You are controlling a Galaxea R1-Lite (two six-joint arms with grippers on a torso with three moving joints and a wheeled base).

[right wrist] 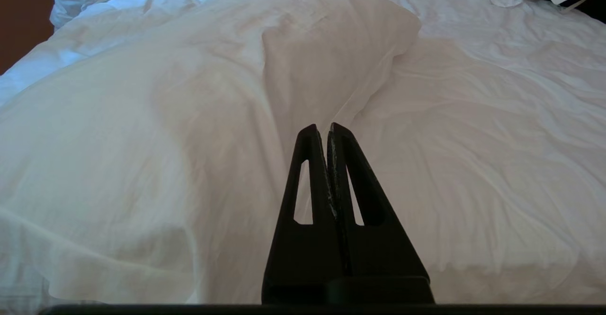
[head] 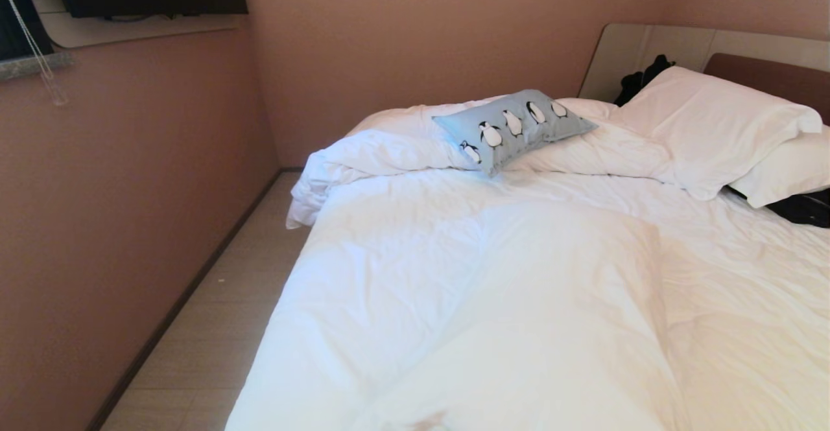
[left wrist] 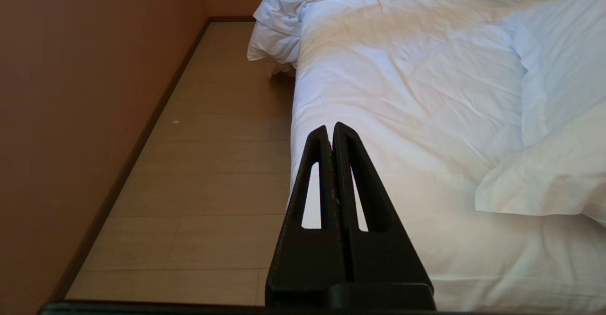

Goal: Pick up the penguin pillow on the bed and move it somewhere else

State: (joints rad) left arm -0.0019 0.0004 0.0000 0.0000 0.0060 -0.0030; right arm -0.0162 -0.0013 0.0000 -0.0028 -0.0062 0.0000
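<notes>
The penguin pillow, light blue with a row of black-and-white penguins, lies tilted on the bunched duvet at the far side of the bed. It shows in the head view only. Neither arm appears in the head view. My left gripper is shut and empty, held low by the bed's left edge above the floor. My right gripper is shut and empty too, pointing across the rumpled white duvet near the bed's foot. Both are far from the pillow.
Two plain white pillows rest against the brown headboard at the right, with dark clothing beside them. A narrow strip of wooden floor runs between the bed and the pink wall on the left.
</notes>
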